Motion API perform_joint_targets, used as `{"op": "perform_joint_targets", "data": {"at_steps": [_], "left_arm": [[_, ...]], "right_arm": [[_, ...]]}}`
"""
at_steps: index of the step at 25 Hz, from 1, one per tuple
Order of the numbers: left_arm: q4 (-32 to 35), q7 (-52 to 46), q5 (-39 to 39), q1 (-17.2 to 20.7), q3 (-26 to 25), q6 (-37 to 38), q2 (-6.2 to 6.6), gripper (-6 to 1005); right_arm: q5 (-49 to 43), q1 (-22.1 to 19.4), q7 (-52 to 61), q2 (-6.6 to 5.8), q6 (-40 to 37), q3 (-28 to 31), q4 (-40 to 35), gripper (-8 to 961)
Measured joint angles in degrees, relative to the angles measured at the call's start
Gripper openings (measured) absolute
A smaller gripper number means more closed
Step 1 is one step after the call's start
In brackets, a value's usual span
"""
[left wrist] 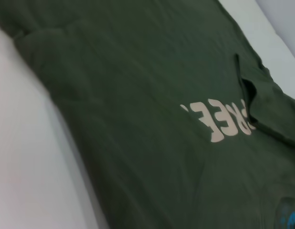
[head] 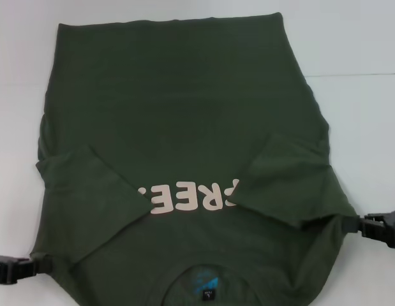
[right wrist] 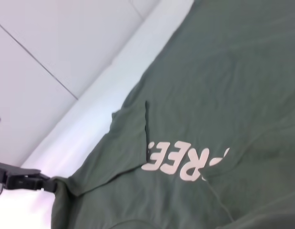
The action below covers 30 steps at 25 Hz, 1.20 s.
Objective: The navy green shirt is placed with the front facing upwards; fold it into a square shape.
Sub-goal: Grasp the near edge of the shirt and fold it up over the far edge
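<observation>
I have the large dark olive-green short-sleeved cotton shirt (head: 184, 115) spread front-up on the white table (head: 363, 44), and I will place everything else against it. Its collar end lies nearest the robot and its hem at the far side.

At the shirt's left edge, near the collar end, the left gripper (head: 12, 268) sits low on the table with its black tip right at the fabric's border. From the head view it looks pinched onto the cloth edge, with the fingers closed on the fabric. The right wrist view also catches this gripper (right wrist: 23, 180) at the shirt's corner, touching the cloth.

Moving across the shirt, the left sleeve (head: 89, 191) is folded inward over the chest and covers the end of the pale pinkish-beige chest lettering (head: 187, 197), which reads upside down from the head camera. Below the lettering, at the near edge, the round collar shows a small blue neck label (head: 207, 280). The right sleeve (head: 286, 178) is likewise folded inward, its corner lying over the other end of the lettering.

At the shirt's right edge, level with the folded right sleeve's lower corner, the right gripper (head: 379, 228) pinches the fabric border. Its fingers are also closed.
</observation>
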Motion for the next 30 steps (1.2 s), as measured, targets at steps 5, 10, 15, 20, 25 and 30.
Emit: {"op": "perform_joint_targets", "data": {"at_steps": [5,10,15,20,25,30], "left_arm": [[-0.33,6.03,-1.14,0.78,-0.62,1.43,-0.11,37],[-0.07,15.43,-4.92,2.86,-3.28,5.05,-0.15,39],[-0.59,25.74,-6.05,4.4,-5.77,7.17,-0.5,41],[-1.57,34.38,-7.16,6.0,-7.14,6.74,-0.99,42],[-2.85,42.18,-7.15,6.91,-9.57,7.07,-1.05,44],[-2.51,46.37,-6.31,7.69,-9.04,10.23,-1.12,45]], "right_arm": [[0.3,-1.74,-9.17,-0.08,-0.86,5.45,4.63,38],[0.36,-4.24,-19.75,-0.16,-2.67,11.89,7.19,38],[0.39,-6.84,-32.16,-0.19,-3.67,15.21,11.32,37],[0.41,-9.82,-41.68,0.05,-5.15,17.88,14.36,37],[0.38,-13.86,-50.18,0.39,-9.18,22.63,15.67,37],[0.26,-17.59,-54.41,1.03,-10.77,24.87,16.11,38]]}}
